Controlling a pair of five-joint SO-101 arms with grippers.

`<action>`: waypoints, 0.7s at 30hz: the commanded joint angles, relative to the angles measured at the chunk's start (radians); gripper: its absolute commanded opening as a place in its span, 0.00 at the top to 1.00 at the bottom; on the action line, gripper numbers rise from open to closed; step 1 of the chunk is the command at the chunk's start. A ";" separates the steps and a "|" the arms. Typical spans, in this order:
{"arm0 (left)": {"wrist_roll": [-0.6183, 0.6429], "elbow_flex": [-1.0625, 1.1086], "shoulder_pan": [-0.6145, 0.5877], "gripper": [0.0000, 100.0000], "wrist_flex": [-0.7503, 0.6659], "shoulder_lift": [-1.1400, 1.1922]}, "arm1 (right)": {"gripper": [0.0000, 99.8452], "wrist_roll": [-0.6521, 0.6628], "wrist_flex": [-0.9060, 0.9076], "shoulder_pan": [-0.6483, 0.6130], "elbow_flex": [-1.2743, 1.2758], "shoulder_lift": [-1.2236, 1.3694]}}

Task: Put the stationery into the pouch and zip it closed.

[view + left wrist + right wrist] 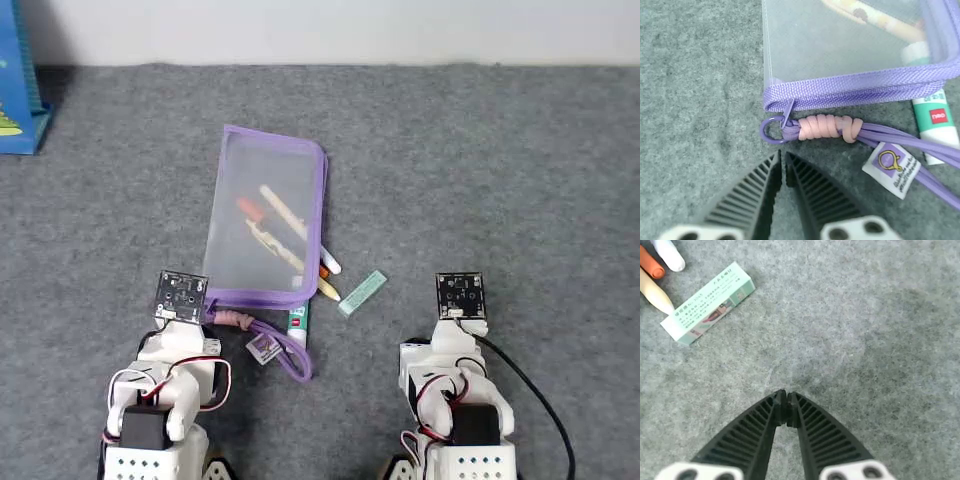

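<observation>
A clear pouch (262, 225) with purple trim lies on the grey carpet with several pens under it; pen tips (328, 277) stick out from under its right side. Its zipper pull ring (771, 131) with a pink coiled cord (827, 128) and purple strap sits just ahead of my left gripper (782, 159), which is shut and holds nothing. A glue stick (936, 122) lies beside the strap, partly under it. A pale green eraser box (708, 302) lies apart from the pouch, ahead of my right gripper (786, 399), shut and empty above bare carpet.
A blue box (18, 85) stands at the far left edge by the white wall. A small white tag (892, 168) hangs off the strap. Open carpet stretches to the right and far side.
</observation>
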 commanded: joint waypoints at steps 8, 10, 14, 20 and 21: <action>-0.006 -0.007 -0.006 0.99 0.003 -0.012 | 0.99 -0.002 0.056 -0.183 0.018 -0.015; -0.006 -0.007 -0.006 0.99 0.003 -0.012 | 0.99 -0.002 0.056 -0.188 0.018 -0.015; -0.006 -0.007 -0.006 0.99 0.003 -0.012 | 0.99 -0.002 0.044 -0.174 0.015 -0.015; -0.006 -0.007 -0.006 0.99 0.003 -0.012 | 0.99 -0.003 -0.104 -0.229 0.009 -0.015; -0.006 -0.007 -0.006 0.99 0.003 -0.012 | 0.99 -0.003 -0.131 -0.237 0.008 -0.015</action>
